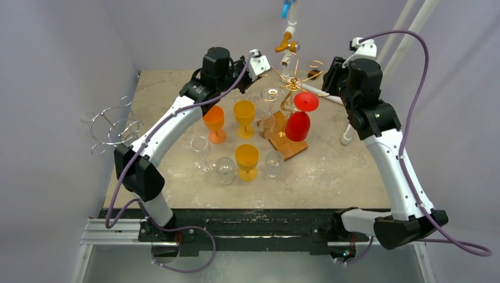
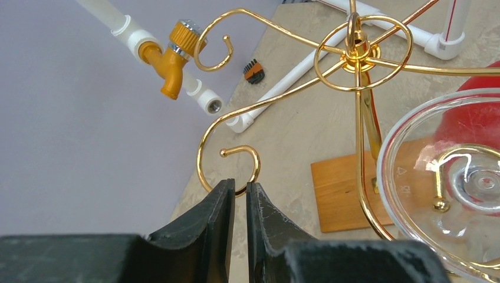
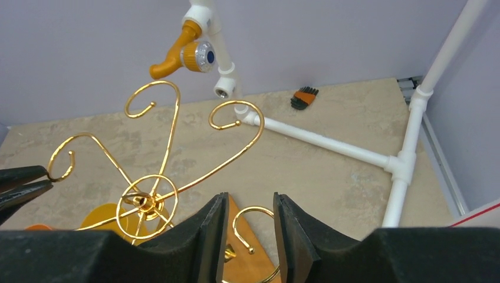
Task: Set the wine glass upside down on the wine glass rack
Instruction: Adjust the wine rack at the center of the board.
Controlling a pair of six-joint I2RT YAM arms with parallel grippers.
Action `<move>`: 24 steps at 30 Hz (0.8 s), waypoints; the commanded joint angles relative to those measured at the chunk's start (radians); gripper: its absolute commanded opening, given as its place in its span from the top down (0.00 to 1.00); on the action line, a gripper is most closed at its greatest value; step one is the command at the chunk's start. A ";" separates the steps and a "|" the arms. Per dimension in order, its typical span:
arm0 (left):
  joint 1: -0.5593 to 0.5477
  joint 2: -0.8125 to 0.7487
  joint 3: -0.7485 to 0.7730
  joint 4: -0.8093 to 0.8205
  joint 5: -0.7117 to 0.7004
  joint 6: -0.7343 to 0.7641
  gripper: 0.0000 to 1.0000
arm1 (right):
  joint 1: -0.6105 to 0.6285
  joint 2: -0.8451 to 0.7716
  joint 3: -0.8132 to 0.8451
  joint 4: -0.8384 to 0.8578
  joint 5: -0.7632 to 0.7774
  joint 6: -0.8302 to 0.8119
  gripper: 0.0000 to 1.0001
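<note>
clear wine glass [image 2: 407, 141] seen hung upside down on gold rack [image 2: 357, 44], beside red glass [image 1: 298, 125]; left gripper [image 2: 240, 184] pinched nearly closed, holding rack hook [image 2: 247, 154]; right gripper [image 3: 250, 197] parted, empty, above second hook [image 3: 244, 217]; goblets [image 1: 244, 112] crowded near wooden base [image 1: 289, 147]

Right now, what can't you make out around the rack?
Left wrist: exactly where the left gripper pinches the rack hook; its fingertips hide the contact.
Left wrist: clear glass, cut off by the frame edge.
Top external: what holds the red glass; its foot hides it.
</note>
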 commanded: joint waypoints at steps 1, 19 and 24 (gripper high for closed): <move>0.006 -0.033 -0.001 0.001 -0.043 0.008 0.83 | -0.001 0.035 0.001 0.038 0.029 -0.023 0.57; 0.012 -0.029 0.001 -0.005 -0.056 0.017 0.84 | -0.015 0.083 -0.037 0.081 0.014 -0.037 0.58; 0.012 -0.016 0.013 -0.004 -0.050 0.006 0.84 | -0.014 0.077 -0.042 0.046 -0.042 -0.031 0.62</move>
